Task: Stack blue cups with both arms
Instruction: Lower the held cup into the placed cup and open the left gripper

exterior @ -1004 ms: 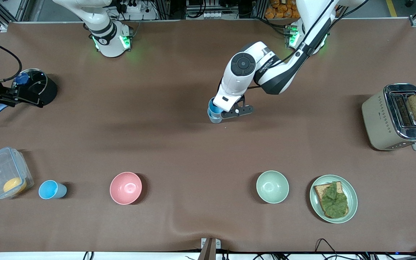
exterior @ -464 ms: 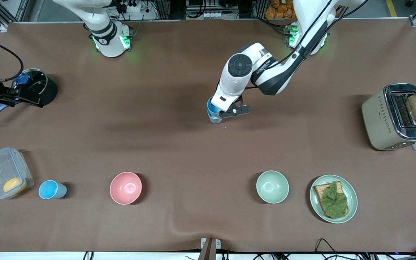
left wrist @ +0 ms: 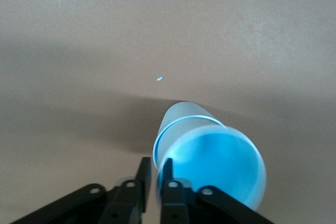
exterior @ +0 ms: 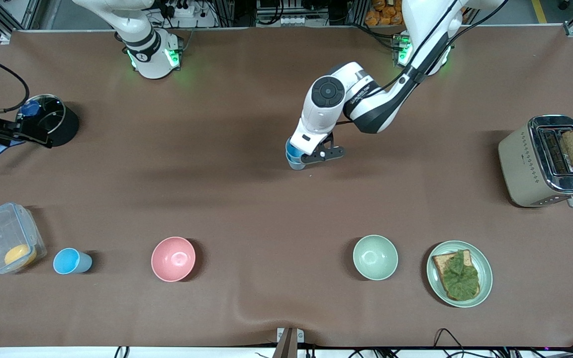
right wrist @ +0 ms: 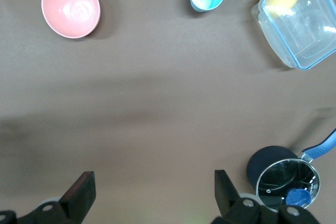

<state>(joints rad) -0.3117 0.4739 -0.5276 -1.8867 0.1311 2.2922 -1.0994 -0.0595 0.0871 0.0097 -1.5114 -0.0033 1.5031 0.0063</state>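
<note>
The left gripper (exterior: 300, 158) sits near the table's middle, its fingers just opening at the rim of a blue cup (left wrist: 210, 156) that the left wrist view shows nested inside another, so this looks like a stack already begun. The right gripper (right wrist: 152, 195) hangs spread wide and empty at the right arm's end of the table, near the dark pot (exterior: 50, 119). One lone blue cup (exterior: 71, 261) stands unstacked near the front edge, between the clear container (exterior: 3, 238) and the pink bowl (exterior: 173, 259); bringing it to the stack likely remains.
</note>
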